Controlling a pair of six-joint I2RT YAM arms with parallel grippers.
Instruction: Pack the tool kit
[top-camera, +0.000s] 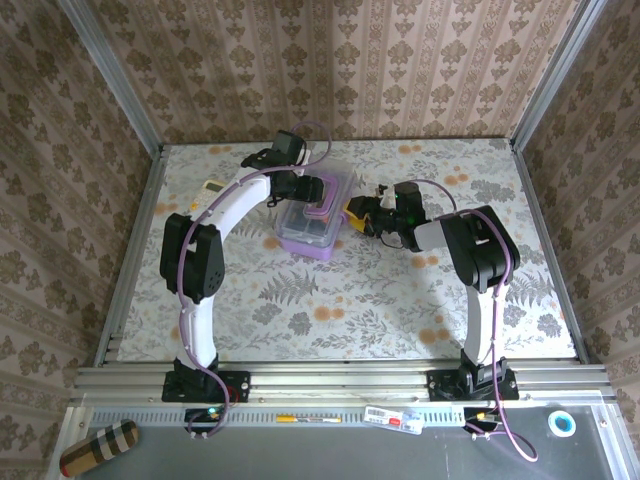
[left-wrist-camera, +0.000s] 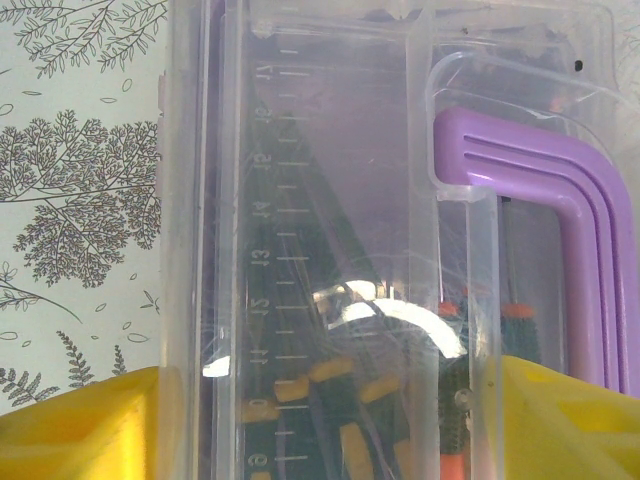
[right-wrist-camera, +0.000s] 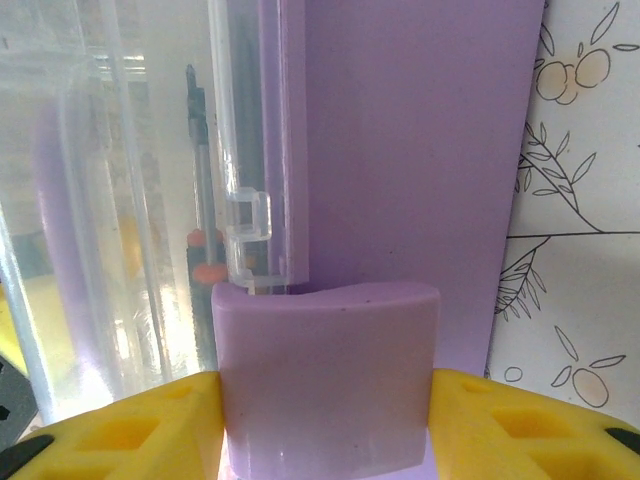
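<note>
The tool kit's purple case (top-camera: 308, 228) with its clear lid lies mid-table between both arms. My left gripper (top-camera: 303, 190) sits over its far end. In the left wrist view its yellow fingers (left-wrist-camera: 80, 425) press on either side of the clear ruler-marked lid (left-wrist-camera: 330, 200), beside the purple handle (left-wrist-camera: 560, 210). Yellow-and-black screwdriver handles (left-wrist-camera: 345, 395) lie inside under the lid. My right gripper (top-camera: 360, 214) is at the case's right side. Its yellow fingers (right-wrist-camera: 130, 430) sit flush against both sides of the purple latch tab (right-wrist-camera: 325, 380). A screwdriver shaft (right-wrist-camera: 200, 190) shows through the lid.
A small yellow calculator (top-camera: 213, 187) lies at the table's left, behind my left arm. Metal rails (top-camera: 135, 240) and patterned walls fence the table on three sides. Floral tabletop (top-camera: 350, 310) lies bare in front of the case.
</note>
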